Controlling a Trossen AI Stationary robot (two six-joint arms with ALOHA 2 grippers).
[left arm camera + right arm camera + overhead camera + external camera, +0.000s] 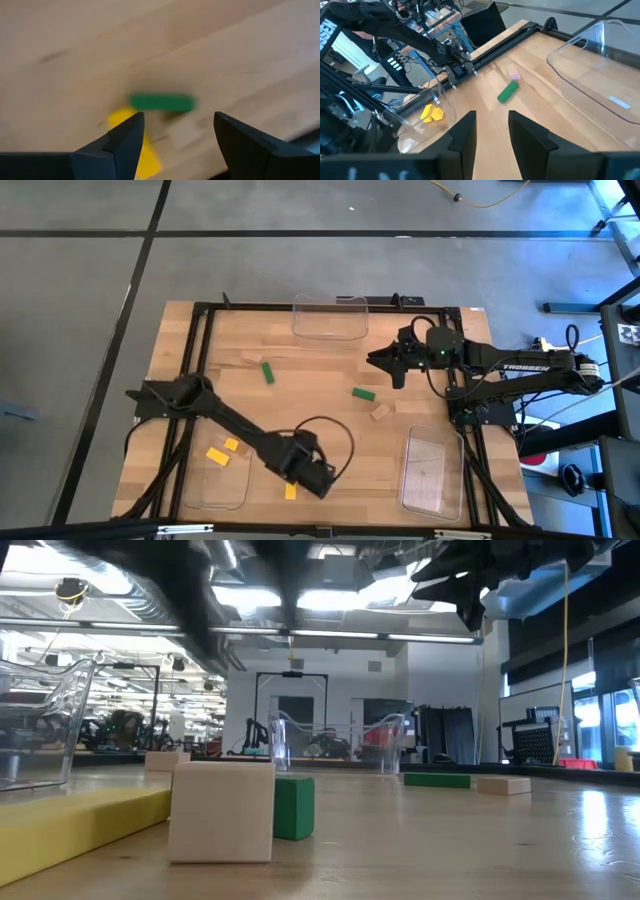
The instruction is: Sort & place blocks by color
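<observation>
My left gripper (300, 468) (177, 135) is open near the table's near edge, pointing down. Below it lie a yellow block (134, 142), beside one finger, and a green block (162, 102) a little beyond the fingertips. This yellow block (290, 491) lies flat on the wood. Two more yellow blocks (217, 455) (232, 444) lie in the left clear tray (205, 490). Green blocks (268, 372) (364, 393) and a tan block (380, 412) lie on the table. My right gripper (388, 362) (492, 127) hovers open, high over the far right part.
A clear tray (330, 320) stands at the far edge and another (432, 472) at the near right. A black frame (200, 330) runs around the table. In the low view a tan block (222, 810), a green one (295, 807) and a yellow one (70, 825) lie close by.
</observation>
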